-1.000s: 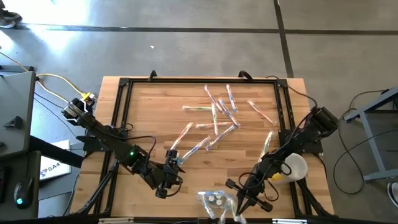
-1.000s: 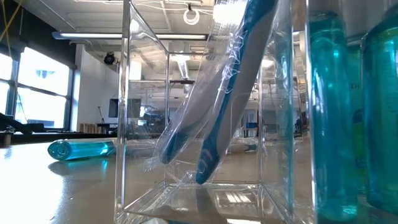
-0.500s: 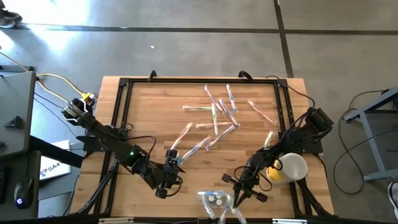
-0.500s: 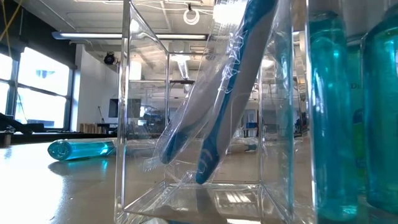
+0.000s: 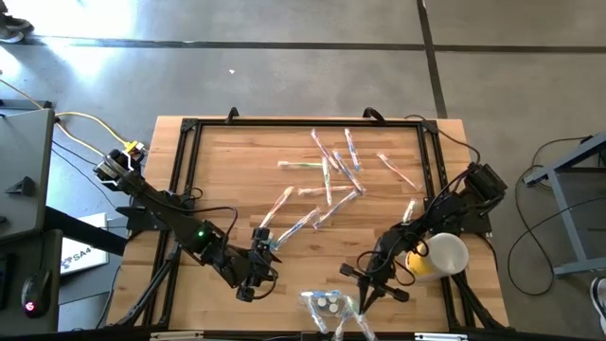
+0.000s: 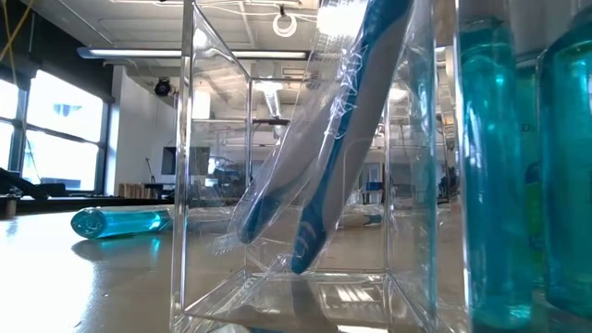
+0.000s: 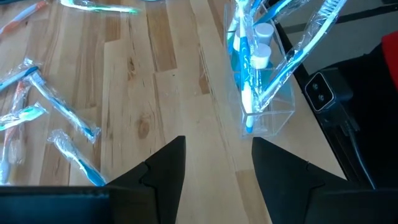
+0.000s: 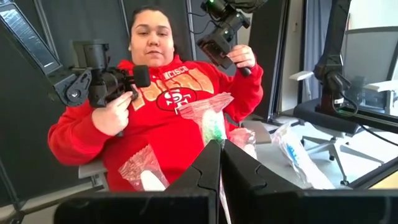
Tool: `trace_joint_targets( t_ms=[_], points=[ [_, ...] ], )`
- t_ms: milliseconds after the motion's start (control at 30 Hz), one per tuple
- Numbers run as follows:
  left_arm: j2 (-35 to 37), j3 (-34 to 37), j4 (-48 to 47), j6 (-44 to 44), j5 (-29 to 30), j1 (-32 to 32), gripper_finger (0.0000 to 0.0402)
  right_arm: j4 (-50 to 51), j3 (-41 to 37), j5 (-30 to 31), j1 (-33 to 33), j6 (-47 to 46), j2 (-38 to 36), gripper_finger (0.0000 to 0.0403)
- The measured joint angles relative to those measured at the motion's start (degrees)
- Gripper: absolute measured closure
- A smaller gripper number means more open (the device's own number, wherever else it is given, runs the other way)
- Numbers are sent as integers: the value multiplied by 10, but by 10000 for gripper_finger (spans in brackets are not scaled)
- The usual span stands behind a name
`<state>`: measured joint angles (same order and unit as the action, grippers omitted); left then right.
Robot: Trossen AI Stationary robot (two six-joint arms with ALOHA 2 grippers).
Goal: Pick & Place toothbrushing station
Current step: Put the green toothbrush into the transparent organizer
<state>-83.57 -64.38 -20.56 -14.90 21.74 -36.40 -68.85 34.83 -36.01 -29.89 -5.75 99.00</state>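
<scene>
Right pincer [image 5: 367, 296] is shut on a wrapped toothbrush, beside the clear organizer [image 5: 327, 308]; left pincer [image 5: 266, 254] is held open over the table [image 5: 237, 170] near wrapped toothbrushes [image 5: 327, 175].

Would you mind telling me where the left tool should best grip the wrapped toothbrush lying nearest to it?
Probably mid-handle, from straight above, the left tool turned so it closes across the narrow width of the wrapped toothbrush: it lies flat and diagonal on the table, leaving only its long sides to pinch.
</scene>
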Motion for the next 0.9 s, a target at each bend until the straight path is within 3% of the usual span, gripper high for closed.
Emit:
trace_joint_targets(
  t_ms=[167, 467, 667, 900],
  points=[
    [0, 0, -1, 0, 0, 0, 224, -23, 0, -1, 0, 0, 24, 401],
    [0, -1, -2, 0, 0, 0, 224, -160, 0, -44, 21, -66, 107, 401],
    [0, -1, -5, -1, 0, 0, 224, -165, 0, -48, 27, -80, 108, 401],
    [0, -1, -6, -6, -1, 0, 224, -157, 0, -13, 23, -118, 89, 389]
  ],
)
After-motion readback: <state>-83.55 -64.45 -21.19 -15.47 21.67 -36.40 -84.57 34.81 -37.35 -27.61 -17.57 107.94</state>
